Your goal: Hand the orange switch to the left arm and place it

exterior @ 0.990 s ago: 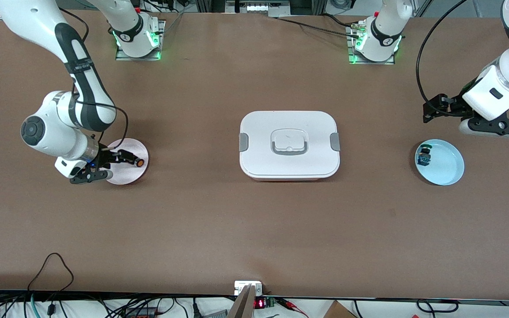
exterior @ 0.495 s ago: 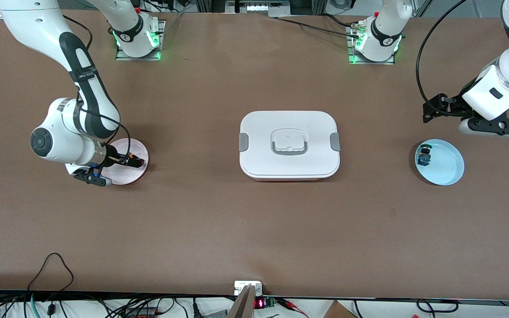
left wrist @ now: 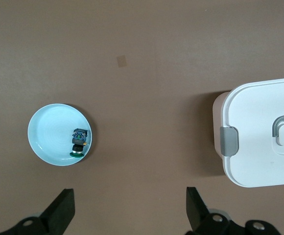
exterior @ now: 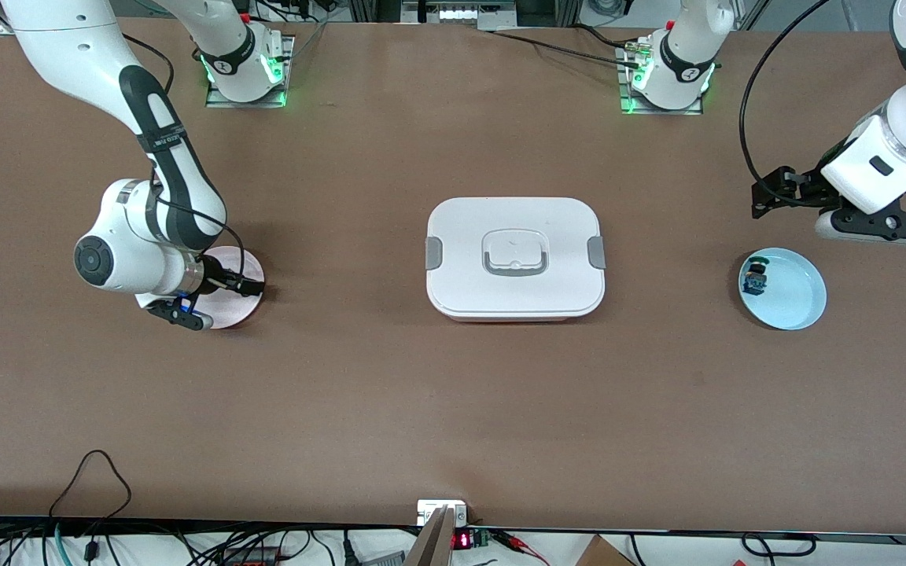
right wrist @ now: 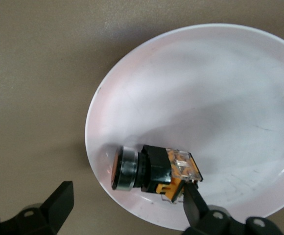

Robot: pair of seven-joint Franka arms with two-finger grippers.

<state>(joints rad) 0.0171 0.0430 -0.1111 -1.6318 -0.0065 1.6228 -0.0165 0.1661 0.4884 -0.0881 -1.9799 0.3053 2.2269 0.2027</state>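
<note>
Right gripper (right wrist: 125, 203) wide open, low over pink plate (right wrist: 220, 88), orange switch (right wrist: 154, 169) between fingers, ungripped. Left gripper (left wrist: 130, 210) open, empty, waiting above blue plate (left wrist: 46, 134).

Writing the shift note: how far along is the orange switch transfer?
Nothing is done yet: the orange switch lies on its side in the pink plate. In hand: the right end effector is low over it, open, straddling it. Left: grasp, handover past the box, and placing. The left end effector waits open above the blue plate.
</note>
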